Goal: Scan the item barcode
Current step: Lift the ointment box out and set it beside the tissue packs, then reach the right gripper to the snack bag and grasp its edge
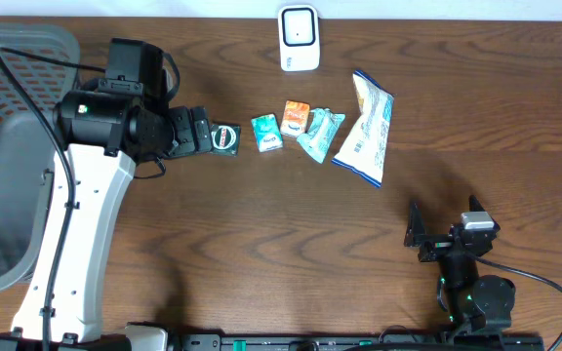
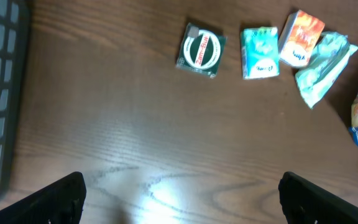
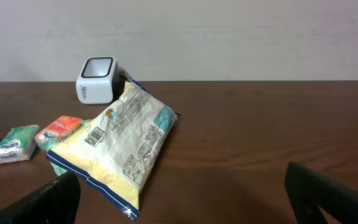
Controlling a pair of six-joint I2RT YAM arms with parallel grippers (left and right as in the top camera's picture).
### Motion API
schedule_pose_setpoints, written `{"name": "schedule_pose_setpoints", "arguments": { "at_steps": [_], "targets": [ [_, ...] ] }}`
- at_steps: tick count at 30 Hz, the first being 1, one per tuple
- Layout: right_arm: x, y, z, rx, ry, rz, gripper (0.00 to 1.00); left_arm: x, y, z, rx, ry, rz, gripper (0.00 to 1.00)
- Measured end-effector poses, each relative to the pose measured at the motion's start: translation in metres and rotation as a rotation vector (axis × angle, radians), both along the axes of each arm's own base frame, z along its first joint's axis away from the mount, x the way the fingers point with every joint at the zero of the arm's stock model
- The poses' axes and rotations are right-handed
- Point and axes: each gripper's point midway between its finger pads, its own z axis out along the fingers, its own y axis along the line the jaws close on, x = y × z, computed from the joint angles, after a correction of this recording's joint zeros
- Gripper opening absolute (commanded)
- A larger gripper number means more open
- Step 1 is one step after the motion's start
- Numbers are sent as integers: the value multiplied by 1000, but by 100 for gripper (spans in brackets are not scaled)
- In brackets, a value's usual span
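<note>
I see the left gripper (image 1: 203,132) spread wide and empty. The dark packet (image 1: 225,137) lies just right of its tips in overhead, upper centre in its wrist view. It's roughly square and slightly tilted, with no real long axis. Right gripper (image 3: 182,199) is also wide and empty at lower right, so left is nearer. Scanner (image 1: 299,38) sits top centre. The packet's round red-banded label is unreadable.

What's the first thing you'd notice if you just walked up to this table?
Probably the big white left arm reaching over the left side of the table, its open left gripper pointing at a dark tin. Next comes the large snack bag, lying to the right of a green packet, an orange packet and a teal packet. The white scanner stands at the far edge.
</note>
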Motion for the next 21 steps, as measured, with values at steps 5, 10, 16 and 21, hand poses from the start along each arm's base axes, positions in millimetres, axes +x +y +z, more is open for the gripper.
{"name": "schedule_pose_setpoints", "arguments": {
  "at_steps": [5,10,16,21],
  "targets": [
    [0,0,1,0,-3,0,99,-2,0,-1,1,7,0,98],
    [0,8,15,110,-48,40,99,-2,0,-1,1,8,0,98],
    [-5,31,36,338,-90,181,99,-2,0,-1,1,9,0,98],
    [-21,51,85,430,-248,349,99,-2,0,-1,1,10,0,98]
  ]
}}
